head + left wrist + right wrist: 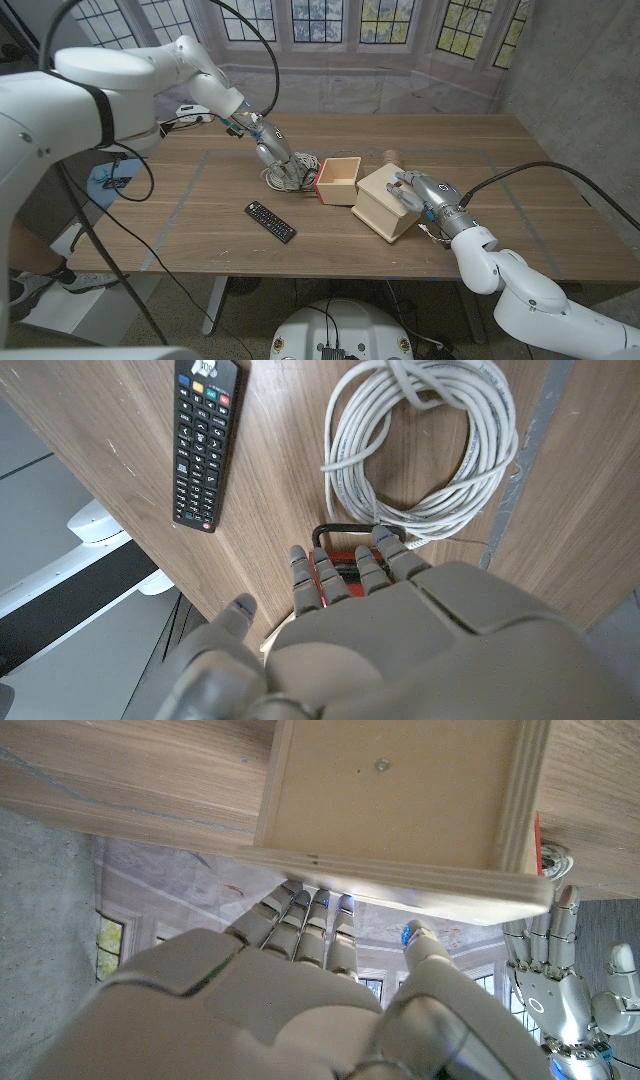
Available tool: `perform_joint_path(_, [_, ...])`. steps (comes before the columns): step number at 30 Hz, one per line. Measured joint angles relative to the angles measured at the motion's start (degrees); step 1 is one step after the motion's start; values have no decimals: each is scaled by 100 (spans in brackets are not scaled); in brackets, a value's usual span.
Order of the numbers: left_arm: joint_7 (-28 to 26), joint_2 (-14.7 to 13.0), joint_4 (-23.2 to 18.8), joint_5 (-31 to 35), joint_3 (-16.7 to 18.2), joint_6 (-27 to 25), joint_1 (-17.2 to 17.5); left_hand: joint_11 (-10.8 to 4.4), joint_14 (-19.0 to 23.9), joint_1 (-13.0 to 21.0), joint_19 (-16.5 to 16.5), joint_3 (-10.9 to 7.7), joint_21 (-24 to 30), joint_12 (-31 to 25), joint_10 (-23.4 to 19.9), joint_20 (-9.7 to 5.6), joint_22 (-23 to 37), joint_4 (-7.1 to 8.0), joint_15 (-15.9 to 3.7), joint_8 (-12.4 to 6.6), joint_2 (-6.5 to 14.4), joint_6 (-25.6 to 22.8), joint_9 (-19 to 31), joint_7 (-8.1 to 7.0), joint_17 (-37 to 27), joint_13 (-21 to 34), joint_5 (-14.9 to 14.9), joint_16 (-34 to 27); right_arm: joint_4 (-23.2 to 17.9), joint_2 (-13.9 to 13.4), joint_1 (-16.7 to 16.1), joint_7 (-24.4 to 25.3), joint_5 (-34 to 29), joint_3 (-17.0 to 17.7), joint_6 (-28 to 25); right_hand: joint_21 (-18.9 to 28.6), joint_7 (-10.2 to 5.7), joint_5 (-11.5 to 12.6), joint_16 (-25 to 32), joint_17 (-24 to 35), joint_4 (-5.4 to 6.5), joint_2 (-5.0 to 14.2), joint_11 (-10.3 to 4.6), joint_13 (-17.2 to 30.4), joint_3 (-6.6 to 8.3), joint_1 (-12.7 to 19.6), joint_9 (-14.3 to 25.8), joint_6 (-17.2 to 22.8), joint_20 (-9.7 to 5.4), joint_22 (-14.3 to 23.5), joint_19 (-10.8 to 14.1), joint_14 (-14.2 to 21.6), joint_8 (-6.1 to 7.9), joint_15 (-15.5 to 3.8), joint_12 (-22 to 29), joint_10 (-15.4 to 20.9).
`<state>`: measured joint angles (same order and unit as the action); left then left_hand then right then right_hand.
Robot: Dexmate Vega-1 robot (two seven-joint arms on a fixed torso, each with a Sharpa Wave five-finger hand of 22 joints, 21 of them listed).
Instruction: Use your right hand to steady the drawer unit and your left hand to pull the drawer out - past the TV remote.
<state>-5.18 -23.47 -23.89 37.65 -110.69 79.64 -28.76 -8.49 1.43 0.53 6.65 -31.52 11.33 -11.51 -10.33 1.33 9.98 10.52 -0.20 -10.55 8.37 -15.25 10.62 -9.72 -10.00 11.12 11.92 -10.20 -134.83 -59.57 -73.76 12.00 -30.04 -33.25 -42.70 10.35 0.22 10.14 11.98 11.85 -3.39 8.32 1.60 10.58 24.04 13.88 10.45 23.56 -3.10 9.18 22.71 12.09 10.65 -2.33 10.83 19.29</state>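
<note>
The right hand (418, 193) presses on the drawer unit (385, 203) to brace it, while the left hand (277, 153), fingers hooked on the red front, grips the drawer (338, 180), already slid out.

nothing readable is showing on any surface in these pictures. the tv remote (207, 438) is carrying rows of buttons with pale marks on them, plus a few coloured keys near one end, but the marks are coming through too small and soft to make out as letters or digits, and in the head view the remote (270, 221) is appearing only as a dark bar. the drawer unit (385, 203) and the pulled-out drawer (338, 180) are showing bare wood with no label, brand or number.
</note>
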Motion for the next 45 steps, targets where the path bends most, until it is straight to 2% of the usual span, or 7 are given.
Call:
perform_joint_path(4, [90,-144,-179,-183,-186,9,-75,0,0,0,0,0,0,0,0,0,0,0,0,0,0,0,0,0,0,0,0,0,-19,-14,-3,-2,-49,-6,-23,0,11,0,0,0,0,0,1,6,0,0,-2,11,-9,0,9,0,2,0,0,1])
perform_joint_path(10, [90,-337,-403,-183,-270,9,-111,0,0,0,0,0,0,0,0,0,0,0,0,0,0,0,0,0,0,0,0,0,-19,-14,-3,-12,-105,-6,-53,0,26,0,0,0,0,0,2,10,0,0,-7,26,-20,2,20,1,18,1,16,3])
perform_joint_path(11, [544,-393,-463,-788,-271,25,-113,0,0,0,0,0,0,0,0,0,0,0,0,0,0,0,0,0,0,0,0,0,-97,-49,-11,-18,-121,-22,-63,0,7,0,0,0,0,0,2,8,0,0,-6,7,-21,2,21,1,23,1,17,3])
perform_joint_path(18, [908,-646,-744,-1058,-128,27,-86,0,0,0,0,0,0,0,0,0,0,0,0,0,0,0,0,0,0,0,0,0,-150,-77,-37,-50,-185,-17,-113,-16,8,0,0,0,0,0,11,1,0,0,-6,7,-29,2,29,1,34,1,20,11])
perform_joint_path(29, [1866,-985,-1109,-1507,449,30,137,0,0,0,0,0,0,0,0,0,0,-1,0,0,0,0,0,0,0,0,0,0,-221,-200,-188,-45,-260,40,-214,2,7,0,0,-1,0,0,10,-7,0,0,-10,6,-28,2,29,1,33,1,15,10])
perform_joint_path(37, [2527,-1106,-1255,-1757,950,33,357,0,0,0,0,-1,0,0,0,0,0,-1,0,0,0,0,0,0,0,0,0,0,-242,-295,-318,19,-258,114,-251,2,7,0,0,-1,0,0,9,-1,0,0,-16,6,-39,2,40,1,32,1,15,9])
perform_joint_path(45, [2961,-1166,-1310,-1884,1461,34,579,0,0,0,0,-1,0,0,0,0,0,-1,0,0,0,0,0,0,1,0,0,0,-267,-355,-381,36,-245,156,-282,2,7,0,0,-1,0,0,1,-1,0,0,-21,6,-39,2,40,1,30,1,15,1])
